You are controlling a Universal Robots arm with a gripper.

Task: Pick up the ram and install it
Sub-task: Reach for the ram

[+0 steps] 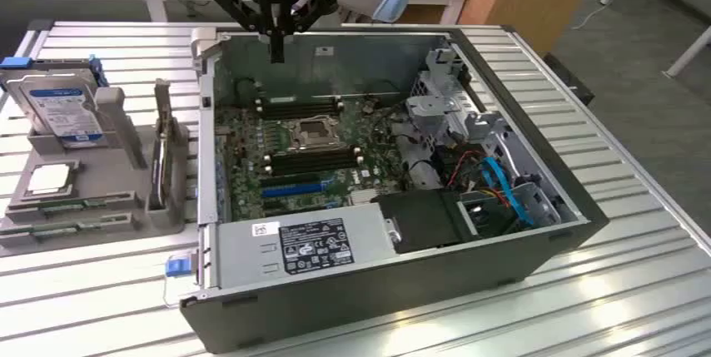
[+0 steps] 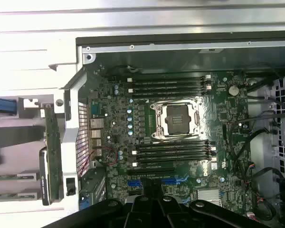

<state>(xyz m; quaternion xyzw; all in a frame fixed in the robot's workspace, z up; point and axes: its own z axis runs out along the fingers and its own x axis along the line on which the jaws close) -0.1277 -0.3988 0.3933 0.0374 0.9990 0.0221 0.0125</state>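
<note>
The ram (image 1: 162,157) is a thin green stick standing on its long edge in a grey holder, at the exterior view's left of the open computer case (image 1: 555,232). In the wrist view the ram (image 2: 52,152) shows as a thin strip at the lower left. My gripper (image 1: 275,47) hangs above the case's far wall, fingers shut together and holding nothing. It is well apart from the ram. The gripper (image 2: 152,192) looks down on the motherboard (image 2: 213,114), where dark memory slots (image 2: 168,85) lie on both sides of the processor socket (image 2: 175,118).
A grey tray (image 1: 122,207) on the slatted table holds a blue-labelled hard drive (image 1: 62,111), a square silver processor chip (image 1: 50,178) and flat green strips (image 1: 72,205). Inside the case are a power supply (image 1: 305,245), a drive cage (image 1: 439,95) and blue cables (image 1: 494,178).
</note>
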